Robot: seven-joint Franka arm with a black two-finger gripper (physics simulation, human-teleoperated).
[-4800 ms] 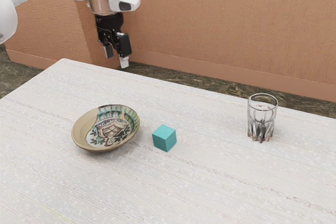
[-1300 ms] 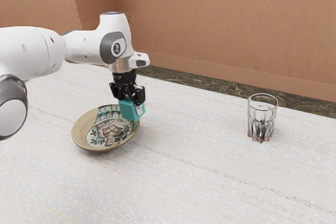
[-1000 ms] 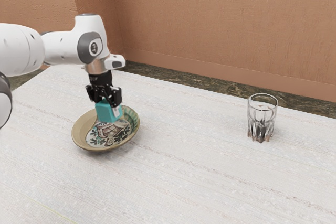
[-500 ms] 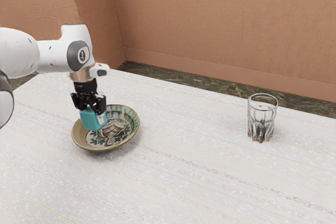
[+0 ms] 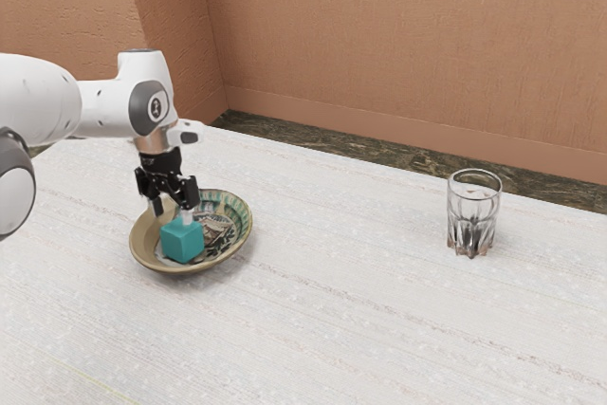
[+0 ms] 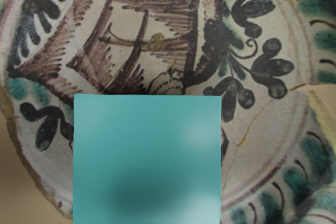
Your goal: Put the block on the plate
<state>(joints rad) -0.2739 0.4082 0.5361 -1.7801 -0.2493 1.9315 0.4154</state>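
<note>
Above the plate, my gripper (image 5: 173, 212) stands open in the exterior view, with its fingers spread apart. The teal block (image 5: 182, 240) rests in the patterned, bowl-like plate (image 5: 143, 239), just below the fingertips and towards the plate's left side in that view. One pale fingertip overlaps the block's top edge in the picture; whether it touches cannot be told. From the wrist, the block (image 6: 147, 156) appears large under my hand, with the plate's painted surface (image 6: 157, 40) around it.
A clear ridged glass (image 5: 473, 213) stands on the white table (image 5: 379, 320), well away from the plate towards the exterior view's right. A brown wall rises behind the table.
The block was picked up from the table and carried over the plate. Since half a second ago, it has come down into the plate and my gripper has opened, letting it go.
</note>
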